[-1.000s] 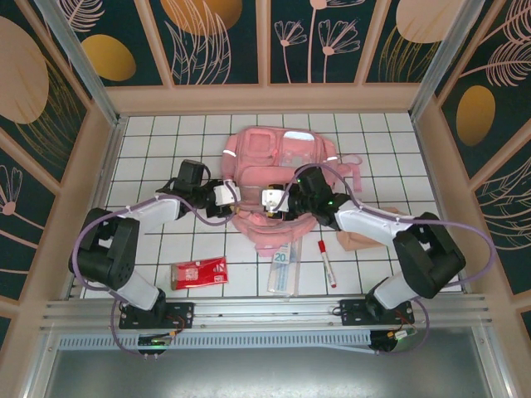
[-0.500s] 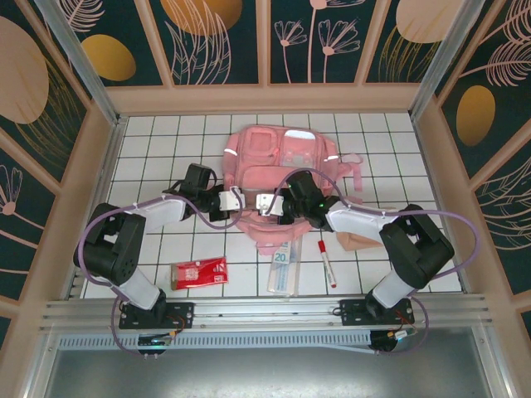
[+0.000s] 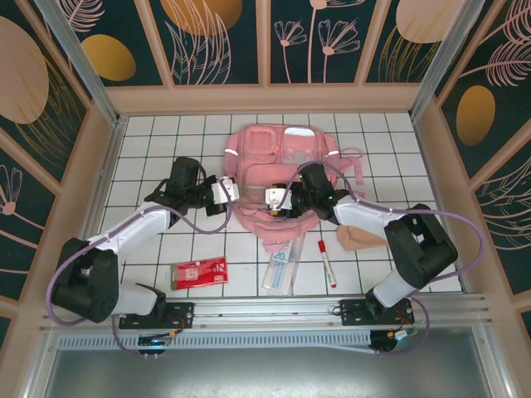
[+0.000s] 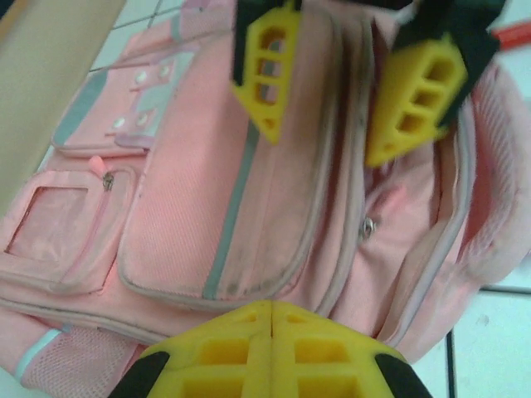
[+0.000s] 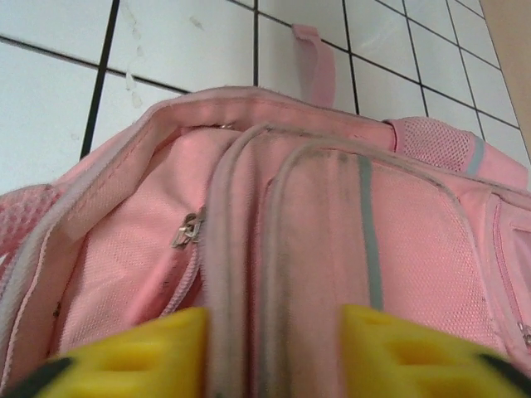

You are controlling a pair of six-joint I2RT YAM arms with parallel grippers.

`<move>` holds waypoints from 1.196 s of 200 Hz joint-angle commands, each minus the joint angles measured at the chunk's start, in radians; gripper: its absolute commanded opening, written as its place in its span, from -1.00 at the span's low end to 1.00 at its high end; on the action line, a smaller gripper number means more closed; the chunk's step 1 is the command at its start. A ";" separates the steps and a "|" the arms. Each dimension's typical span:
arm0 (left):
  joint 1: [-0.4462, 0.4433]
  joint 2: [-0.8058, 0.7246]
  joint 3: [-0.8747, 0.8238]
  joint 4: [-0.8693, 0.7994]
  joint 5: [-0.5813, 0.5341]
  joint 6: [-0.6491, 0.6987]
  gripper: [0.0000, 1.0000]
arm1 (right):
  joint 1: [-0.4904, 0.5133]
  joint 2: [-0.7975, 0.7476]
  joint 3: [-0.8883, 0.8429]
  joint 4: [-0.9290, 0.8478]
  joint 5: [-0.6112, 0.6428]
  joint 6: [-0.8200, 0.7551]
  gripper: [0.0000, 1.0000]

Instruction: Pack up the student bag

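Pink fabric of the student bag is what both arms are busy with. Nearest the bases, on the near side of both jaws, the loose things lie unpacked on the white tiled worktop: a red packet, a clear ruler and a red marker. A beige pouch sits outboard of the right jaws.

Further in, the left jaws are clenched, their yellow fingers pressed together at the bag's left edge. Whether they pinch any fabric I cannot tell. The right jaws stand released, straddling a piped seam ridge at the bag's near end, with a zip pull just beside them. Beneath and beyond both jaws the bag lies flat mid-worktop, front pockets up.

I judge the step to be opening a compartment, with nothing packed yet. Next, one pair of jaws must pinch that small pull while the other pins the soft fabric against the tug.
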 commanded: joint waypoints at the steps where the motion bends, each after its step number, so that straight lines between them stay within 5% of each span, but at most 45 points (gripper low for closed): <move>1: -0.008 -0.041 -0.048 0.108 0.035 -0.225 -0.90 | -0.015 -0.064 -0.035 0.140 -0.055 0.202 0.99; 9: -0.008 -0.043 -0.046 0.144 0.010 -0.334 -0.44 | -0.007 -0.106 -0.077 0.199 -0.012 0.266 0.99; 15: -0.008 -0.040 -0.043 0.187 -0.024 -0.464 -0.31 | -0.003 -0.140 -0.101 0.240 0.016 0.319 0.99; 36: -0.008 -0.013 -0.008 0.231 -0.110 -0.914 -0.24 | -0.025 -0.213 -0.104 0.298 0.086 0.640 0.99; 64: -0.044 -0.050 -0.015 0.120 -0.217 -1.281 -0.19 | -0.074 -0.169 0.099 -0.104 0.196 1.013 0.98; 80: -0.057 -0.070 -0.029 0.045 -0.216 -1.394 -0.19 | -0.101 -0.109 0.198 -0.313 0.119 0.947 0.88; 96: -0.097 -0.077 -0.048 -0.004 -0.197 -1.449 -0.15 | -0.076 -0.167 0.134 -0.314 0.114 0.843 0.83; 112: -0.131 -0.074 -0.080 -0.003 -0.182 -1.533 -0.09 | -0.065 -0.260 0.045 -0.344 -0.022 0.533 0.85; 140: -0.179 -0.024 -0.085 -0.023 -0.203 -1.614 -0.04 | -0.062 -0.307 -0.096 -0.184 0.128 0.169 0.84; 198: -0.227 0.095 -0.007 -0.039 -0.174 -1.693 -0.04 | -0.007 -0.065 -0.023 -0.043 0.271 0.058 0.80; 217: -0.234 0.115 -0.007 -0.023 -0.149 -1.712 -0.06 | -0.006 -0.023 -0.009 0.002 0.324 0.050 0.47; 239: -0.240 0.119 0.021 -0.046 -0.175 -1.699 -0.06 | -0.008 -0.032 0.005 0.029 0.271 0.076 -0.16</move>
